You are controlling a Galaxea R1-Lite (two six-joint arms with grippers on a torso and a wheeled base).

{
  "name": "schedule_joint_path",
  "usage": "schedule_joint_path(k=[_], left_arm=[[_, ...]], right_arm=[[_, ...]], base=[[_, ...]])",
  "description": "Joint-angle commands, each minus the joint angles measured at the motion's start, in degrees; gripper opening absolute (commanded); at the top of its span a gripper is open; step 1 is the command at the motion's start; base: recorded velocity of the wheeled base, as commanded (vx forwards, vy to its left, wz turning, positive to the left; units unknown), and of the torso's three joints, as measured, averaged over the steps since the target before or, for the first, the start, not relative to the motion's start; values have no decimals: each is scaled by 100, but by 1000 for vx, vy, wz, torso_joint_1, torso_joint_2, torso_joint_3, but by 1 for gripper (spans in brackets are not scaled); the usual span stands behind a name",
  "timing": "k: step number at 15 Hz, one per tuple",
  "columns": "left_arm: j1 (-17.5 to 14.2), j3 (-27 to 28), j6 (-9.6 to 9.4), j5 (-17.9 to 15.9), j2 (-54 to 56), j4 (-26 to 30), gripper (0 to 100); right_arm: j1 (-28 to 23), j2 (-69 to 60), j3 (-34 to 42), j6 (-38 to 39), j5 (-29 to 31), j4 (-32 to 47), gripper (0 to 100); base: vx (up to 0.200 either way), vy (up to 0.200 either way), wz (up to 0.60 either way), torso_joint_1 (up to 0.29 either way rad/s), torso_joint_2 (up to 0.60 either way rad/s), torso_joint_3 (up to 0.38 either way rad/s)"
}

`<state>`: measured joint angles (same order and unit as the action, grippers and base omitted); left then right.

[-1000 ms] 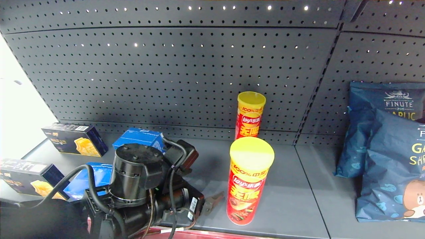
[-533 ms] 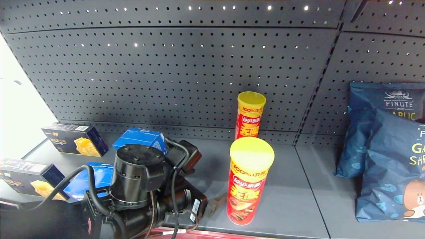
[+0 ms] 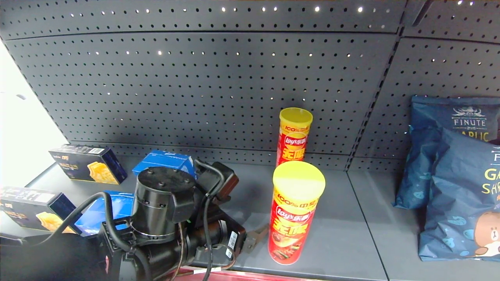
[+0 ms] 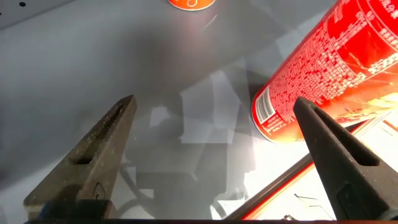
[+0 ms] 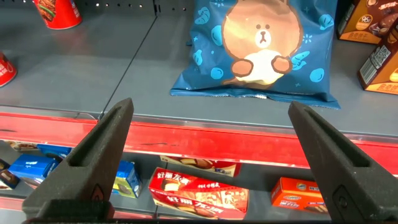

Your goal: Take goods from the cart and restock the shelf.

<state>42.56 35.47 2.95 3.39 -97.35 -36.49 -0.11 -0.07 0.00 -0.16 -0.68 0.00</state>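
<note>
Two red chip cans with yellow lids stand on the grey shelf (image 3: 343,234). The front can (image 3: 297,214) is near the shelf's edge and the back can (image 3: 295,134) is by the pegboard. My left gripper (image 3: 258,234) is low on the shelf just left of the front can. It is open (image 4: 214,104) with bare shelf between its fingers, and the front can (image 4: 329,74) lies just outside one finger. My right gripper (image 5: 210,107) is open and holds nothing, in front of the shelf's red edge (image 5: 205,134).
Dark and blue boxes (image 3: 88,164) lie on the shelf's left part behind my left arm. Blue snack bags (image 3: 457,175) lean at the right; a bear-print bag (image 5: 261,50) lies near my right gripper. More boxes (image 5: 199,190) fill the level below.
My left arm has crept a little to the right toward the front can. The front can has shifted slightly to the right.
</note>
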Motion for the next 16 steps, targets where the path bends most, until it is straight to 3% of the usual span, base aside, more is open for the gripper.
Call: schedule_joint_path(k=[1, 16], left_arm=[[25, 3, 4, 4, -12, 1, 100], [148, 74, 21, 48, -73, 19, 100]], right_arm=[[-7, 7, 0, -2, -2, 0, 100], [-7, 7, 0, -2, -2, 0, 100]], base=[[0, 0, 0, 0, 0, 0], [0, 0, 0, 0, 0, 0]])
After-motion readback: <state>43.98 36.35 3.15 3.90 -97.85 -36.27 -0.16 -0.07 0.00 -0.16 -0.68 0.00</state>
